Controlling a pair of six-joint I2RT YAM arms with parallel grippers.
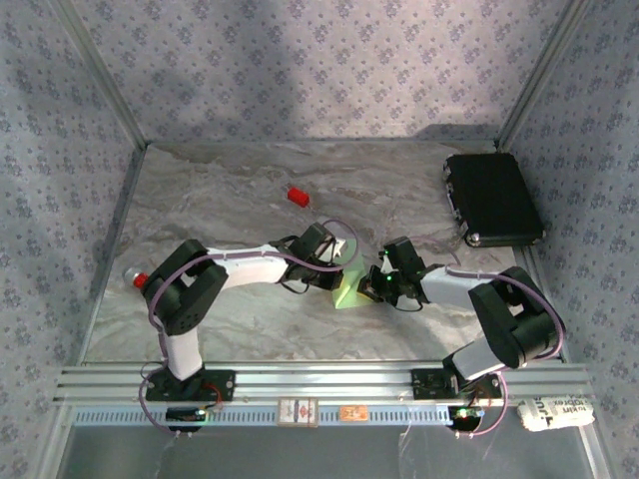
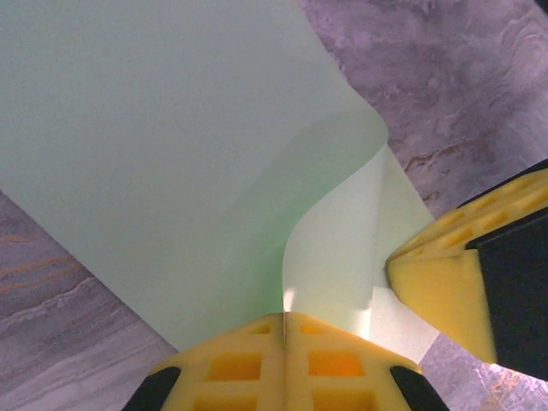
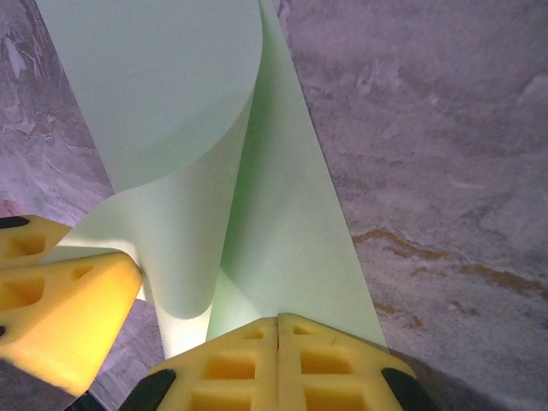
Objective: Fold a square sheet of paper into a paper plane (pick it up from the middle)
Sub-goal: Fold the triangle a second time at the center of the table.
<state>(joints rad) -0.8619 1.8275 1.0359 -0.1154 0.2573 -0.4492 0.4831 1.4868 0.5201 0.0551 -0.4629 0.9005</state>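
The sheet of paper (image 2: 171, 154) is pale green and partly folded. It sits over the near middle of the worktop (image 1: 200, 200), pinched between the two hands, with one layer curling loose instead of lying flat. I cannot tell whether its far edge rests on the worktop.

The left hand (image 2: 283, 315) is closed tight on the paper's near edge. The right hand (image 3: 278, 318) is closed on the same sheet just beside it.

With two grips so close together, the main risk is tearing. If the hands pull apart or twist against each other, the thin paper between them could rip or crumple. The curled layer could also be pressed down off line, leaving a crooked crease that spoils the plane. If either hand lets go too soon, the fold may spring open.

Count:
- One sheet of paper.
- Two hands.
- One red block (image 1: 297, 195), well apart from the paper.
- One black case (image 1: 492, 200) at the far right.
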